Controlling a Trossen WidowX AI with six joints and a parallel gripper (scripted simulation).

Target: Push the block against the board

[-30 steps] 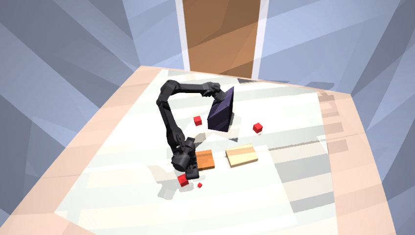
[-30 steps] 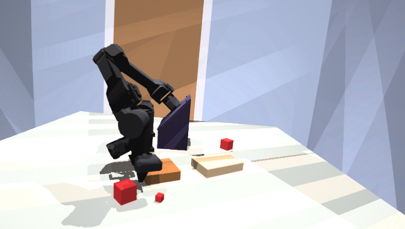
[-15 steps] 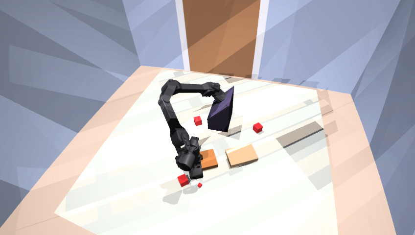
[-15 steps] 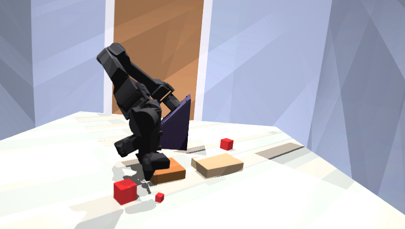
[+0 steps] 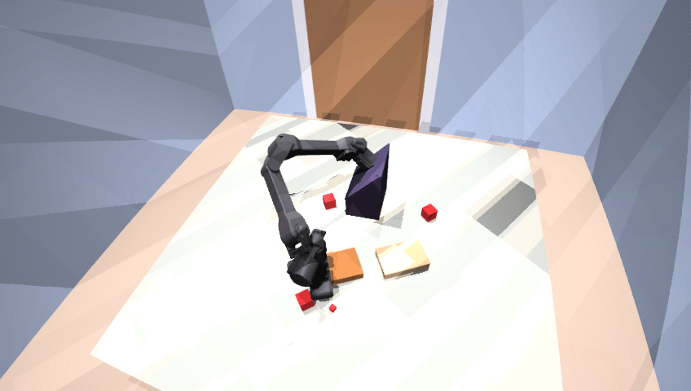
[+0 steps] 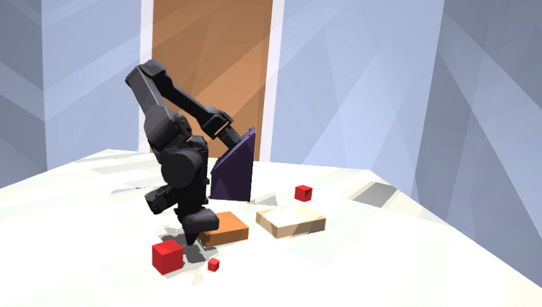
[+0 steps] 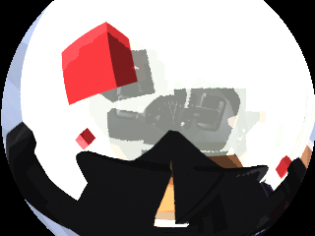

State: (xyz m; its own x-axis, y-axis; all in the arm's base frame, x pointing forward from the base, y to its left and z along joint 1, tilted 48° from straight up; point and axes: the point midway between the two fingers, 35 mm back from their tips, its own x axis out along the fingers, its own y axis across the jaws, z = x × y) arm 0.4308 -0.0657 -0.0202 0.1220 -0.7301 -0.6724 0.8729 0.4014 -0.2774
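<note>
The orange square block (image 5: 346,265) (image 6: 228,222) (image 7: 227,160) lies flat on the table. The cream board (image 5: 402,259) (image 6: 291,220) lies flat to its right, with a gap between them. My gripper (image 6: 190,242) (image 7: 172,136) is shut and empty, pointing down low beside the left end of the block. In the top and exterior views the hand hides part of the block's left end. I cannot tell whether the fingertips touch the block or the table.
A large red cube (image 5: 304,300) (image 6: 167,256) (image 7: 94,66) and a tiny red cube (image 5: 332,307) (image 6: 213,264) (image 7: 85,138) lie near the hand. Another red cube (image 5: 429,213) (image 6: 303,193) lies behind the board, and one (image 5: 329,200) left of the dark purple wedge (image 5: 366,198) (image 6: 232,182).
</note>
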